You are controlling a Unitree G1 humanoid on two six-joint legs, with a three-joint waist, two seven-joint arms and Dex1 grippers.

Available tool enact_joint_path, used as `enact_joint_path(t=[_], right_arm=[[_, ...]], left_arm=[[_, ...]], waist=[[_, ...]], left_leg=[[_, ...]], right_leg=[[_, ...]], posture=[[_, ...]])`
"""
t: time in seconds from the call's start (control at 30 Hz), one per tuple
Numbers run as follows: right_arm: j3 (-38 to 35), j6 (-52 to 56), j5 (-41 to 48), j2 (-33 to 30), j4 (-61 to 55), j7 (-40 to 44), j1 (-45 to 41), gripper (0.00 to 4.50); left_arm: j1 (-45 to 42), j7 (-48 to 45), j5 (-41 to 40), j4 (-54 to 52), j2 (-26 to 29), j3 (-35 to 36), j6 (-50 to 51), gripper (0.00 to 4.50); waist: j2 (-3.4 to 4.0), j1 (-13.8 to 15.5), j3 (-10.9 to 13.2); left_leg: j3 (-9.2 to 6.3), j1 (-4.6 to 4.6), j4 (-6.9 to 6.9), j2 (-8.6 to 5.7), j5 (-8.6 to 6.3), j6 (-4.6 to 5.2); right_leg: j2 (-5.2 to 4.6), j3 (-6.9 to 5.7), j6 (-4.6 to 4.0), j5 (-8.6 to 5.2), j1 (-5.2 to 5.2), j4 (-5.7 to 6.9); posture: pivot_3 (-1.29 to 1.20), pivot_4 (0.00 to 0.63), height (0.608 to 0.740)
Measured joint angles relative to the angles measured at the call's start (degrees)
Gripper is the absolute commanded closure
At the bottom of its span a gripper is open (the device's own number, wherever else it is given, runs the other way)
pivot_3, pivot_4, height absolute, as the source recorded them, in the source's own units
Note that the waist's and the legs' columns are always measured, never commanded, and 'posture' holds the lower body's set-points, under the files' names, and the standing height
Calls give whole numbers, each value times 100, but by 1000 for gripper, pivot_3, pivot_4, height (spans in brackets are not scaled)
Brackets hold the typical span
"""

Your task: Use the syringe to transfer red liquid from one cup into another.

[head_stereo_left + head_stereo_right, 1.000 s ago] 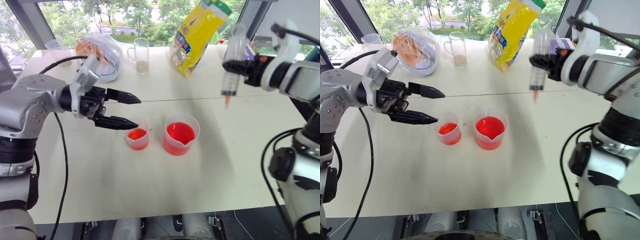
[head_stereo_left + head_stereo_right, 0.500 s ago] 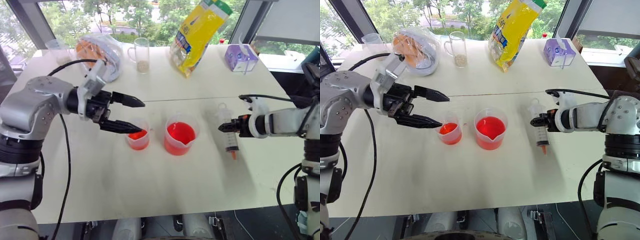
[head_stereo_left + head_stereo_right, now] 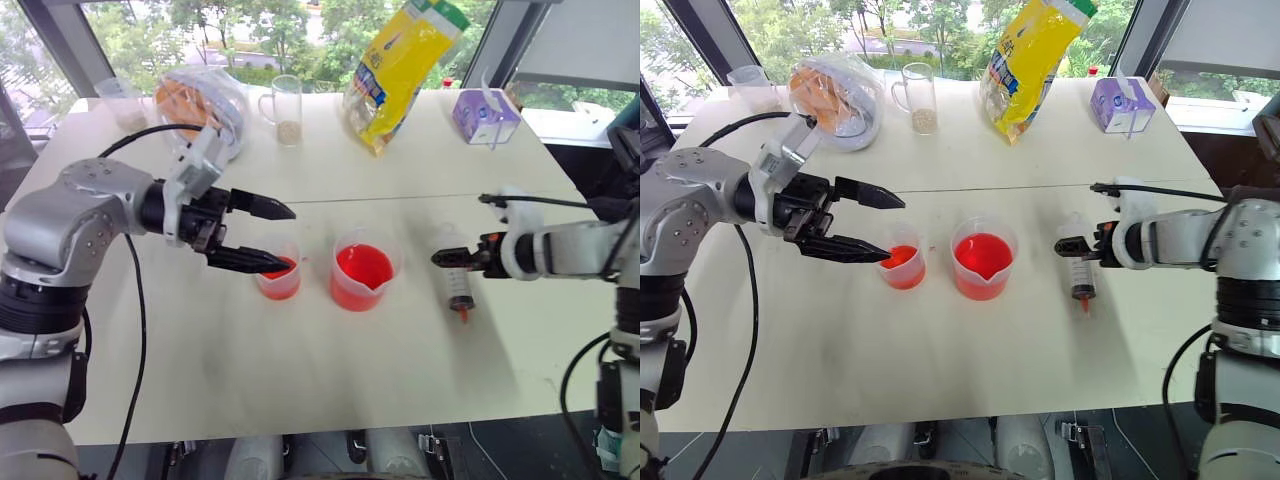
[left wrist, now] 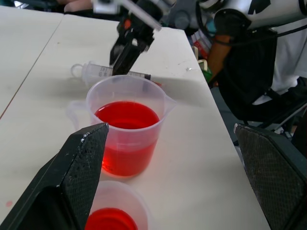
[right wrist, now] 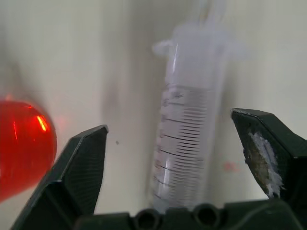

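The syringe (image 3: pixel 460 286) lies flat on the white table right of both cups, its orange tip toward the front edge. My right gripper (image 3: pixel 452 258) hovers just over its barrel, open, a finger on each side; the barrel (image 5: pixel 188 139) shows between the spread fingers. The spouted beaker (image 3: pixel 361 277) holds red liquid (image 4: pixel 125 117) at mid-table. Left of it stands the small cup (image 3: pixel 278 281) with a little red liquid. My left gripper (image 3: pixel 288 238) is open at the small cup; its lower finger crosses the rim, and I cannot tell if it touches.
At the back stand a yellow bag (image 3: pixel 398 70), a glass mug (image 3: pixel 283 110), a plastic bag of orange items (image 3: pixel 200 105), a clear cup (image 3: pixel 120 100) and a purple box (image 3: pixel 485 115). The table's front edge (image 3: pixel 330 425) is near.
My right arm came down from high above the table with the syringe, laid it on the table and opened. The left arm has barely moved.
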Motion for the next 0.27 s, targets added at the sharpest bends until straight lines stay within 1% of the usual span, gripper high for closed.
enact_joint_path(t=[0.07, 0.1, 0.2, 0.27], right_arm=[[-114, -227, -27, -589, -833, 766, 114, 50], [-190, -309, -27, -700, -1034, 1006, 144, 50], [-636, -604, 107, -1213, -1812, 2182, 636, 50], [-938, -765, 139, -1457, -2093, 2727, 874, 50]], left_arm=[[14, 2, 9, 23, 85, 32, -2, 164], [18, 1, 9, 32, 93, 51, -3, 164], [106, 1, 18, 34, 215, 92, -9, 164], [167, 16, 28, 39, 246, 134, -7, 164]], waist=[[-4, -6, -3], [-6, -9, -4], [-6, -14, -3], [-6, -12, -3]], left_leg=[[-1, 1, 0, 1, -3, 4], [-2, 2, 1, 1, -3, 5], [0, 3, 1, 1, -3, 5], [0, 4, 2, 3, -3, 4]], right_leg=[[3, -1, 2, -2, 3, -3], [3, -2, 2, -2, 5, -4], [1, -1, 2, -2, 4, -3], [1, -1, 2, -2, 5, -3]], posture=[[0, 150, 740], [0, 150, 740], [0, 150, 740], [0, 150, 740]])
